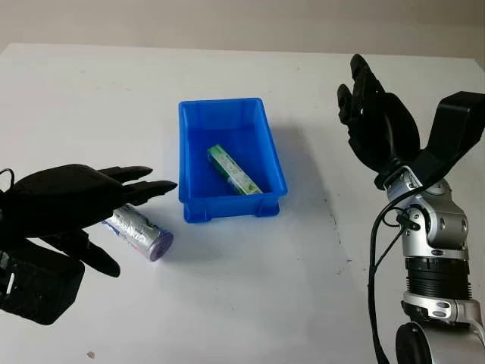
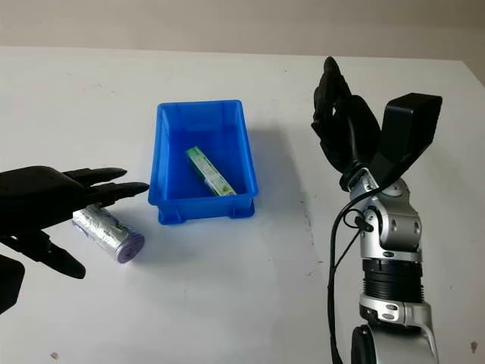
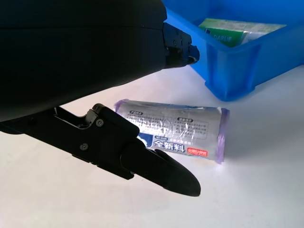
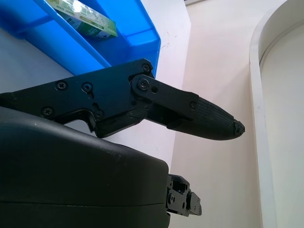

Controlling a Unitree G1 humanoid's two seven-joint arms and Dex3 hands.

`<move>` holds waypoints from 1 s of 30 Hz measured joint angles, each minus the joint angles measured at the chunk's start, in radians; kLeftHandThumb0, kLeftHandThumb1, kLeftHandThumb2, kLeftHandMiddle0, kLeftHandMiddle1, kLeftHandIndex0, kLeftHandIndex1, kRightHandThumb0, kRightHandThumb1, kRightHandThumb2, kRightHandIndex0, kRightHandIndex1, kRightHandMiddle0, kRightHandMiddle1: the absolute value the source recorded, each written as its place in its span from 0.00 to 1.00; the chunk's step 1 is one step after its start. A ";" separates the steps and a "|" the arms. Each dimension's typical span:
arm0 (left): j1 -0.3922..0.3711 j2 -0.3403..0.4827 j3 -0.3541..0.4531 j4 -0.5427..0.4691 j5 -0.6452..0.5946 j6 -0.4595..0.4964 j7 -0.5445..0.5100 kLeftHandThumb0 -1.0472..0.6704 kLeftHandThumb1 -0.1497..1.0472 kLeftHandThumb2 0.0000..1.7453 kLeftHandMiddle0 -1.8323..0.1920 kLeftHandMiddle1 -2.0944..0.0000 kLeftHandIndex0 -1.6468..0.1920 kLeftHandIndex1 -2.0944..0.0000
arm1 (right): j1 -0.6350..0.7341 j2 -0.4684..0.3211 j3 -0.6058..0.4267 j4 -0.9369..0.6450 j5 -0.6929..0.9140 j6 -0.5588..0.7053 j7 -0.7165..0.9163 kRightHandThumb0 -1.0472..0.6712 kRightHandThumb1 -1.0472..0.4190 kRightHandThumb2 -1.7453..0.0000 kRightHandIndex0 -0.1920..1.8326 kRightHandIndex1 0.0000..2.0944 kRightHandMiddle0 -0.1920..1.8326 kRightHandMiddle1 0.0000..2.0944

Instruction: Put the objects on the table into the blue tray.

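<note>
Your left hand (image 1: 72, 201) is hovering open over the packet (image 1: 140, 231), fingers straddling it but not yet gripping, so it is lying on the white table (image 1: 250, 303). Beyond the fingertips, the tray (image 1: 193, 205) is holding a green box (image 1: 233, 171). Your right hand (image 1: 375, 121) is idling open, raised right of the tray.

the left hand (image 1: 72, 199) covers the far end of the silver packet (image 1: 142, 231), whose small print is unreadable.
</note>
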 measured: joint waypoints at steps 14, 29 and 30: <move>0.026 -0.048 0.002 0.099 0.164 -0.246 0.264 0.44 0.85 0.03 0.69 0.78 0.79 0.58 | 0.000 0.000 -0.003 0.000 0.002 0.000 0.002 0.19 0.00 0.57 0.00 0.00 0.00 0.00; 0.016 -0.045 -0.037 0.171 0.439 -0.326 0.463 0.54 0.93 0.03 0.66 0.02 0.75 0.25 | 0.000 0.000 -0.012 0.000 0.014 -0.001 0.014 0.18 0.00 0.57 0.00 0.00 0.00 0.00; 0.014 -0.044 -0.041 0.178 0.448 -0.329 0.479 0.55 0.94 0.03 0.67 0.01 0.75 0.23 | 0.000 0.000 -0.013 0.000 0.015 -0.001 0.015 0.18 0.00 0.57 0.00 0.00 0.00 0.00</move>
